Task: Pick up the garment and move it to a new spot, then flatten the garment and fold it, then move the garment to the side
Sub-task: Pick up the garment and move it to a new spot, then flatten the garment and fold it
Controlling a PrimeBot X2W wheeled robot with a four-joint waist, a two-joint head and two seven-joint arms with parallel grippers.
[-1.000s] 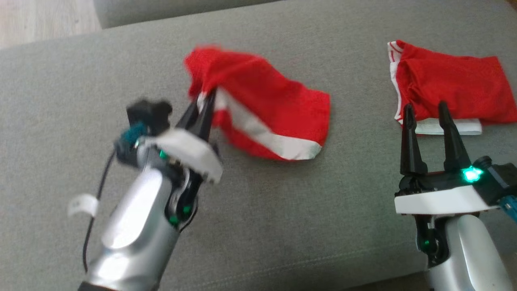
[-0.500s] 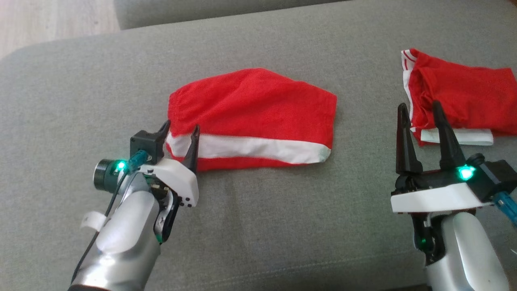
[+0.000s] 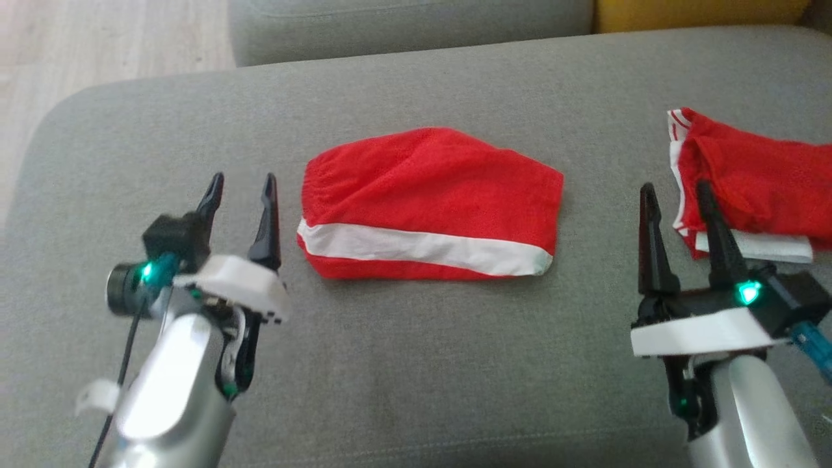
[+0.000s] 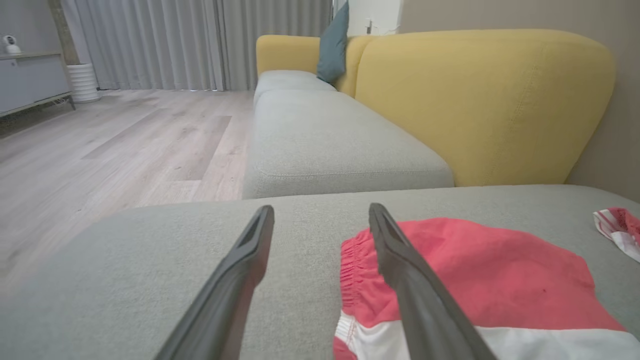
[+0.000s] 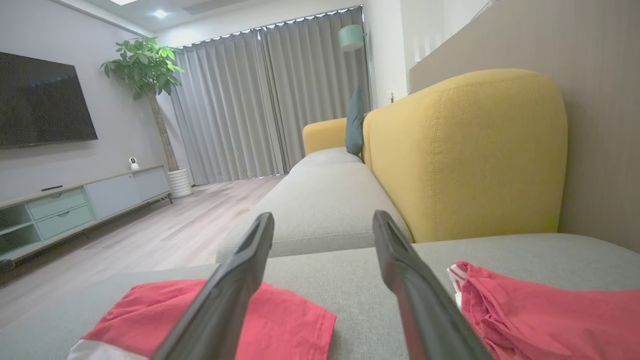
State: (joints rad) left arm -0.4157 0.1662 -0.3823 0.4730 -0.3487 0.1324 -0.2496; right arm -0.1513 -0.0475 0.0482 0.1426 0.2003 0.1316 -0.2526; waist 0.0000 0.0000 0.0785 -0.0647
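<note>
The garment is a pair of red shorts with a white stripe, folded flat in the middle of the grey sofa seat. It also lies to the right of my left fingers in the left wrist view and at the lower left in the right wrist view. My left gripper stands open just left of the garment's elastic waist, not touching it. My right gripper is open too, between the garment and a second red garment.
The second red garment with white trim lies crumpled at the seat's right. A yellow backrest rises behind the seat. The seat's left edge drops to a wooden floor. More grey sofa extends beyond.
My left gripper let go of the garment, which dropped flat onto the seat, then opened and drew back to the left. The head camera shifted. The right gripper stayed open.
</note>
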